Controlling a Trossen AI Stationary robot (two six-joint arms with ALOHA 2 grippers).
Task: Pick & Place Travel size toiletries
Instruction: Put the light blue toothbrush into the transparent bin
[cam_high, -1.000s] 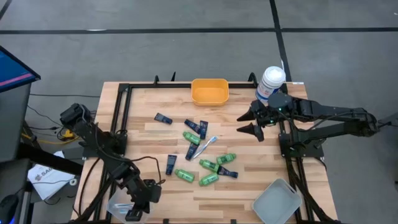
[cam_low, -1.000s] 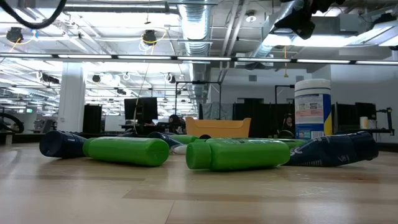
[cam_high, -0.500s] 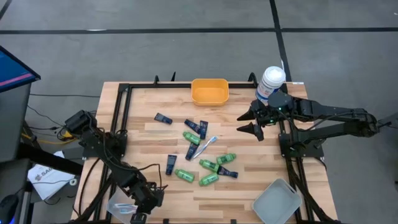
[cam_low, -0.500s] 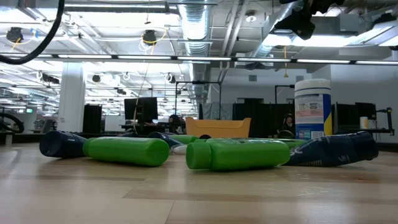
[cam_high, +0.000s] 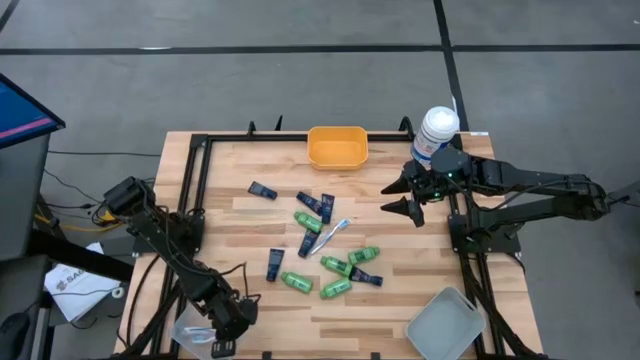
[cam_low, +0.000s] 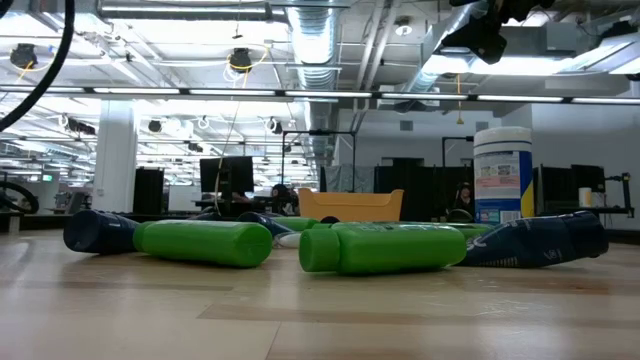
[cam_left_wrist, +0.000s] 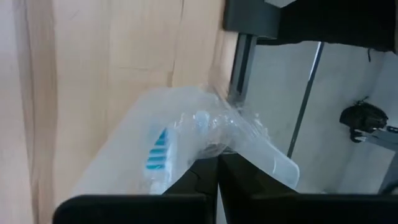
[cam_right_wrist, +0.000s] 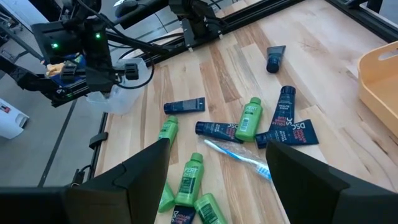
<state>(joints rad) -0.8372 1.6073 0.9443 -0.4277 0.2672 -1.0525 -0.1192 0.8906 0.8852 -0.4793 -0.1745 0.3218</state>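
Green bottles (cam_high: 307, 221), navy tubes (cam_high: 276, 264) and a white toothbrush (cam_high: 329, 237) lie scattered on the middle of the wooden table. At the table's near left corner my left gripper (cam_high: 222, 343) is shut above a clear container (cam_high: 192, 330). In the left wrist view a white toothbrush with blue bristles (cam_left_wrist: 158, 149), in crinkled clear wrap, lies in front of my left gripper (cam_left_wrist: 217, 163). My right gripper (cam_high: 410, 197) hangs open above the far right of the table, holding nothing. My left gripper pinches the crinkled clear wrap (cam_left_wrist: 217, 135) around the toothbrush between its two fingertips, coming from above at a slant. The brush head points away from the fingers, down over the clear container (cam_left_wrist: 267, 155). Whether the toothbrush rests on the container, I cannot tell.
A yellow bin (cam_high: 337, 146) stands at the far edge, with a large white canister (cam_high: 437, 130) to its right, beside my right arm. A grey bin (cam_high: 445, 322) sits at the near right corner. Black frame rails (cam_high: 190, 185) run along the table's left side.
My left gripper has sunk toward the clear container at the near left corner and rolled about its own axis, staying shut.
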